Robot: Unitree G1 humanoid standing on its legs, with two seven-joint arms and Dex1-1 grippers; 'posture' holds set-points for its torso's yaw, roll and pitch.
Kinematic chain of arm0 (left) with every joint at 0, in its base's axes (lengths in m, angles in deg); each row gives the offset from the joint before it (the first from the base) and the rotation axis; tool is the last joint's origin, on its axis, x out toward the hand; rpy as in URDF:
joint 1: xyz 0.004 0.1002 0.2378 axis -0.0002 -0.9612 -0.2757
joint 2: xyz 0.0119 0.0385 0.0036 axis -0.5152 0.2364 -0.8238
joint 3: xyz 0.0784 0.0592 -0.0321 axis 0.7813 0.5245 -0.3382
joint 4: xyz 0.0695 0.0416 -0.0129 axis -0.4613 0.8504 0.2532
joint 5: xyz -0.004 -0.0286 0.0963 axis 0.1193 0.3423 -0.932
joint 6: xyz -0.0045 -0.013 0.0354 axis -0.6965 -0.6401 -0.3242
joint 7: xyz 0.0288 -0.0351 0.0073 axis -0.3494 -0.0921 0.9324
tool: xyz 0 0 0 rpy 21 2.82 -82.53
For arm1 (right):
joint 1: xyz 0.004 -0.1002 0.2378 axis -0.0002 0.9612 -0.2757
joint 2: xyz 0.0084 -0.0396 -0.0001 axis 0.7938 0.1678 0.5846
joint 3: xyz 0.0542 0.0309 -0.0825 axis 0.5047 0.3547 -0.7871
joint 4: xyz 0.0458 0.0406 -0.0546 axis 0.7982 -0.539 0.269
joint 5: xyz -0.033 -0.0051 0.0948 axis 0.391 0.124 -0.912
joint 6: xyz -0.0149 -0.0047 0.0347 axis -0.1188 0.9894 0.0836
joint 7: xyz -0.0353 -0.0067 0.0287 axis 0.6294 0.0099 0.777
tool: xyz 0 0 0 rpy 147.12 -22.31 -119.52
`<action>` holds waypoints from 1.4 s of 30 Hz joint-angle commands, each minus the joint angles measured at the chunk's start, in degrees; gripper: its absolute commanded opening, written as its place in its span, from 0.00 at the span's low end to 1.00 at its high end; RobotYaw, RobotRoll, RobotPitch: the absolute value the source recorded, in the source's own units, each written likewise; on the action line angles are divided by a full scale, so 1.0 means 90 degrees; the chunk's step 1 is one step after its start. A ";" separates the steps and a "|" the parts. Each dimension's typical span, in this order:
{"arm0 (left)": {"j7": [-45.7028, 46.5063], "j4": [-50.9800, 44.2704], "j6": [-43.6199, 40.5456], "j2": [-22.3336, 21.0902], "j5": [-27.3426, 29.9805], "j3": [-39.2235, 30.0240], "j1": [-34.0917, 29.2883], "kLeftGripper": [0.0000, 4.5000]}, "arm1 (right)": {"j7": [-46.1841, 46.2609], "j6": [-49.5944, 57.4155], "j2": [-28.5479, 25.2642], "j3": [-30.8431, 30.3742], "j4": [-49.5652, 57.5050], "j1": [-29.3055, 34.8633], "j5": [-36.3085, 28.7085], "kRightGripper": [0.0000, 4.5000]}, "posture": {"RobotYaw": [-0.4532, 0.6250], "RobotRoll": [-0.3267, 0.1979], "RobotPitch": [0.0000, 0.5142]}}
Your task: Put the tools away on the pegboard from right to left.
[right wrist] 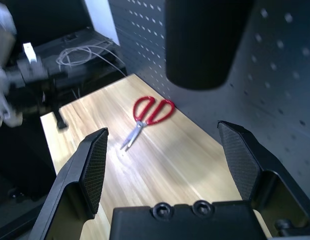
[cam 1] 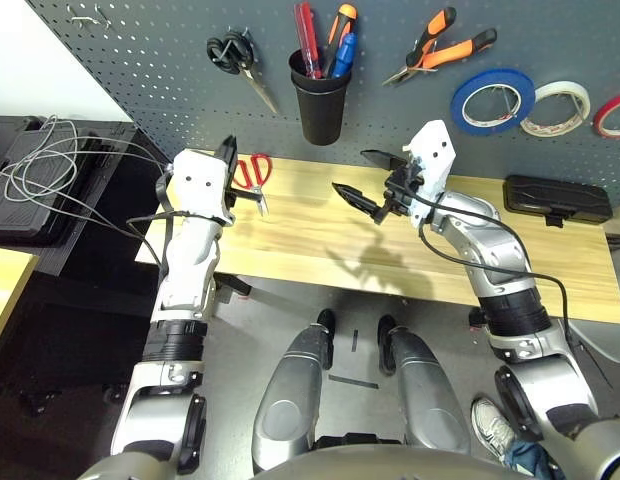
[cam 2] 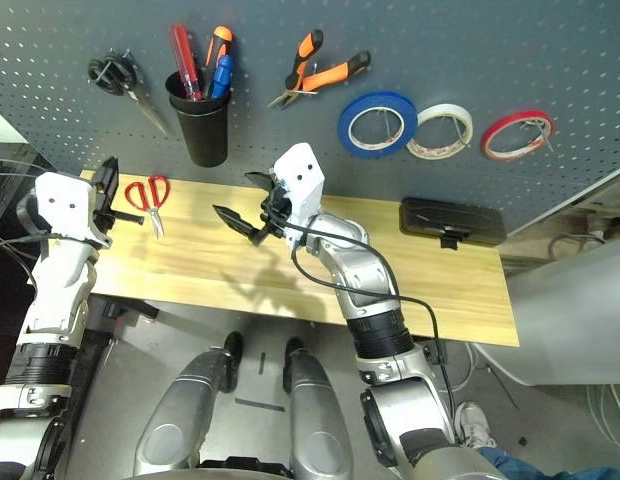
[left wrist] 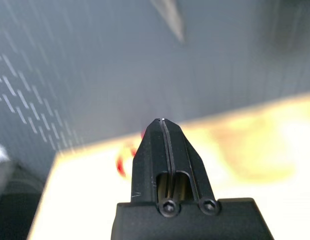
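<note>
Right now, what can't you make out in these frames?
- Red-handled scissors: left wrist view, blurred, mostly behind the shut left gripper.
- Red tape roll: left eye view, cut off by the picture edge.
- Black cup: right wrist view, top cut by the edge, contents unseen.
- Tools in the cup: head views, lower parts hidden inside, count unclear.
- Black case on the table: contents hidden.

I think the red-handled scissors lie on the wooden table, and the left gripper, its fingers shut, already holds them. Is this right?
Not quite. The red-handled scissors do lie on the wooden table, and the left gripper has its fingers shut, but shut on nothing: the scissors lie free on the wood, apart from it. The right wrist view shows this best.
</note>
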 commanded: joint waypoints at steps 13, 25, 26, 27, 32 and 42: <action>-0.0040 0.3244 0.0026 -0.0149 -0.0211 0.0151 0.1365 0.89 | 0.1073 0.0698 0.0360 -0.0099 -0.0603 0.0517 0.0292 1.00 | 0.45 0.62 0.85; -0.0040 0.4813 0.0084 -0.0206 -0.0114 0.0003 0.2348 1.00 | 0.1517 0.0984 0.0497 0.0043 -0.0419 0.0599 0.0247 1.00 | 0.40 0.62 0.96; -0.0047 0.4844 0.0082 -0.0202 -0.0100 -0.0002 0.2390 1.00 | 0.1529 0.1006 0.0499 0.0038 -0.0373 0.0632 0.0243 1.00 | 0.40 0.62 0.96; -0.0049 0.4869 0.0081 -0.0199 -0.0085 -0.0009 0.2424 1.00 | 0.1537 0.1026 0.0498 0.0027 -0.0315 0.0675 0.0239 1.00 | 0.39 0.62 0.97; -0.0030 0.5035 -0.0022 -0.0193 0.0015 -0.0084 0.2633 1.00 | 0.1580 0.1135 0.0538 -0.0027 -0.0141 0.0791 0.0230 1.00 | 0.39 0.62 0.97; 0.0263 0.5462 -0.1412 -0.0048 0.0487 -0.0545 0.2732 0.86 | 0.1643 0.1370 0.0539 -0.0036 0.0193 0.0940 0.0225 1.00 | 0.36 0.62 0.97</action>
